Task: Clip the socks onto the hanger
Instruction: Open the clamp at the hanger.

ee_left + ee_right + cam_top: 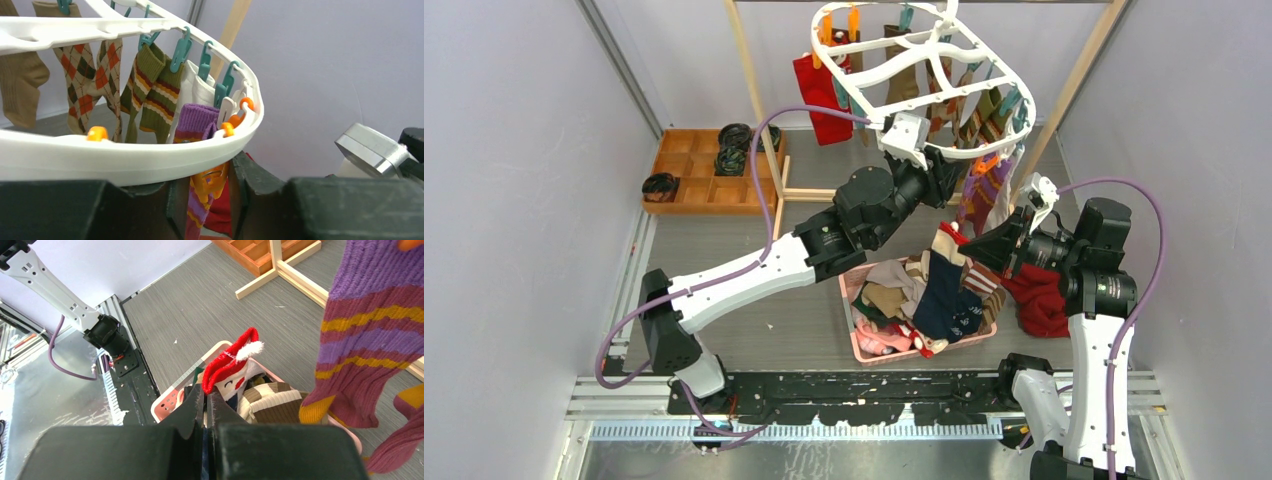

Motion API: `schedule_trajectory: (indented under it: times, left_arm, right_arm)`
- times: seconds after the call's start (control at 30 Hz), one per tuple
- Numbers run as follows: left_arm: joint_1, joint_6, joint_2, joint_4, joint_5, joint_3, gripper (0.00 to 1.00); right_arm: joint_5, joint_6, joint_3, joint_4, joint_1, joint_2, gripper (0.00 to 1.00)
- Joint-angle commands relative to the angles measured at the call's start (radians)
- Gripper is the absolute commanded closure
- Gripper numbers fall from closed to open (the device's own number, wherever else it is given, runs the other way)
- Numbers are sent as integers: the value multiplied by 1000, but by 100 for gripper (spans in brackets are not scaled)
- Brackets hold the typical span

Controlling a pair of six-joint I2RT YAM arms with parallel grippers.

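Left gripper [206, 176] straddles the orange clip [210, 182] on the hanger [125, 155]'s near rim, with the purple striped sock [196, 121] hanging there; can't tell if it's squeezing. I'd pinch the clip's tails squarely. Right gripper [205, 396] is pressed together below the hanger, over the basket [167, 402] of socks [924, 290].

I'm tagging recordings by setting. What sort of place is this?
Probably a robot test cell staged as a laundry corner: plain pale lavender wall panels, a white clip hanger at a wooden rack, a pink basket of socks.
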Motion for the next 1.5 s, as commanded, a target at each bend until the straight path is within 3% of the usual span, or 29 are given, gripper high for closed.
schedule_trajectory:
  times: [0.0,0.17,0.33,0.53,0.67,1.03,1.47]
  left_arm:
    - [-6,23,-40,76,-26,21,75]
    - [-11,28,-46,73,-29,18,90]
    - [-12,28,-50,71,-39,13,95]
    - [-13,28,-69,58,-57,4,97]
    - [-13,25,-75,63,-64,2,98]
    - [-13,-21,-62,33,-61,34,99]
    - [-13,-51,-54,27,-73,41,100]
  right_arm:
    - [-17,3,30,12,-7,-1,99]
    - [1,-66,63,-65,-6,2,99]
    - [59,-247,180,-267,-7,32,99]
    - [170,-356,351,-391,-7,79,99]
    - [215,-329,403,-356,-7,95,99]
    - [272,-29,367,-8,-4,71,99]
    - [324,-55,353,-23,84,82,99]
